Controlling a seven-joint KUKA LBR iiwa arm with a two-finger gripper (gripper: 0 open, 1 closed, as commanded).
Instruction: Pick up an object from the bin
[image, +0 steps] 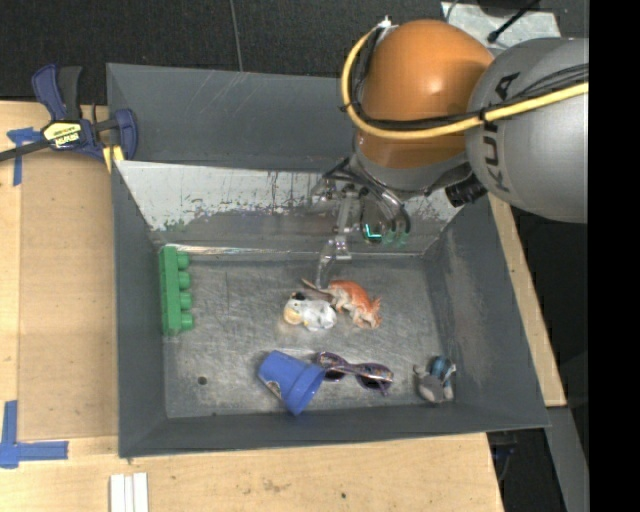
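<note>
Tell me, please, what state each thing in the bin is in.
Green block: lying flat by the left wall.
Blue cup: tipped on its side.
Sunglasses: lying flat beside the cup.
Orange toy: lying loose on the floor.
White toy: lying beside the orange toy.
Gripper: poised just behind the orange toy.

Pale wooden tabletop (300, 480), dark backdrop (200, 35) behind, perhaps a wall.

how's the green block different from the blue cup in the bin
The green block is long, straight and studded; the blue cup is shorter and rounded. The green block lies alone along the left wall; the blue cup lies near the front wall, next to the sunglasses. Both rest on the bin floor, apart from the gripper.
</note>
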